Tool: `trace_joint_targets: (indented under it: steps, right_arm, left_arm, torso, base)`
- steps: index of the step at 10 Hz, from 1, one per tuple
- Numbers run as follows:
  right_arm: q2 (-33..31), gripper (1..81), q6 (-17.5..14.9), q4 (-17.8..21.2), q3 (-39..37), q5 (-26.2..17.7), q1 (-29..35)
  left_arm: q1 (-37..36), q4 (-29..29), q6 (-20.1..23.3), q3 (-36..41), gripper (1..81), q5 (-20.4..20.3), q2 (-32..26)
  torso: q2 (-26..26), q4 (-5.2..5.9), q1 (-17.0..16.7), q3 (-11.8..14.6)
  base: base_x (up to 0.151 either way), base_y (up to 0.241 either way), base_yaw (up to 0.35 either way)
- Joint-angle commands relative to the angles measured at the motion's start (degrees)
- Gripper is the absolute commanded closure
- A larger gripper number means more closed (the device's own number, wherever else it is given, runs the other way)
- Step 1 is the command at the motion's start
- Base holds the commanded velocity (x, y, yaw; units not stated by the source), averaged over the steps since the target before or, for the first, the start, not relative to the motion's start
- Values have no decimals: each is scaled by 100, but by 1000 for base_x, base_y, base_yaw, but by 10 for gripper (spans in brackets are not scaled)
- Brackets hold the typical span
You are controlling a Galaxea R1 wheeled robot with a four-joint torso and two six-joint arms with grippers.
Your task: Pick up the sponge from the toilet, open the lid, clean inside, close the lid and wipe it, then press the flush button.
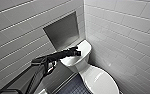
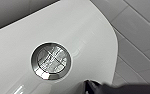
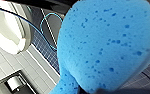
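Observation:
The white toilet [image 1: 83, 62] stands in the corner with its lid [image 1: 99, 80] down. My left arm reaches from the lower left across to the tank top, and the left gripper [image 1: 77, 52] hovers shut just over it. In the left wrist view the round chrome flush button [image 2: 51, 60] sits in the glossy tank top [image 2: 91, 32], with a dark fingertip [image 2: 90, 86] close beside it and apart from it. The bright blue sponge [image 3: 106, 47] looms large in the right wrist view, pinched in my right gripper, with the toilet's white rim [image 3: 6, 30] behind it.
Grey tiled walls close in on both sides of the toilet. A flat grey panel is on the left wall above the tank. Dark small-tiled floor [image 1: 73, 88] lies left of the bowl. A thin blue cable [image 3: 44, 27] loops over the floor.

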Motion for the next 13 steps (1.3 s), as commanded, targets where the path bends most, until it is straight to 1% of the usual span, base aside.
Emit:
trace_joint_targets:
  steps: [1,3,7,9,13]
  right_arm:
    - [110,811,-11,-38,101,-453,-121]
    - [110,811,-11,-38,101,-453,-104]
    - [119,811,-11,-30,101,-453,2]
    - [110,811,-11,-21,66,-453,117]
    - [119,811,-3,-3,-215,-461,248]
  left_arm:
    - [-1104,-526,-2,662,811,116,-649]
    - [-1183,-676,-2,1382,811,142,-1141]
    - [-973,-685,-2,3818,811,213,-2697]
    - [-551,-606,-2,4714,811,213,-3444]
    - [530,-553,95,5832,811,186,-4746]
  torso:
    - [0,0,0,0]
    - [0,0,0,-2]
    - [0,0,0,-2]
    - [0,0,0,-2]
    - [0,0,0,0]
  base:
    - [0,0,0]
    - [0,0,0]
    - [0,0,0]
    - [0,0,0]
    - [0,0,0]
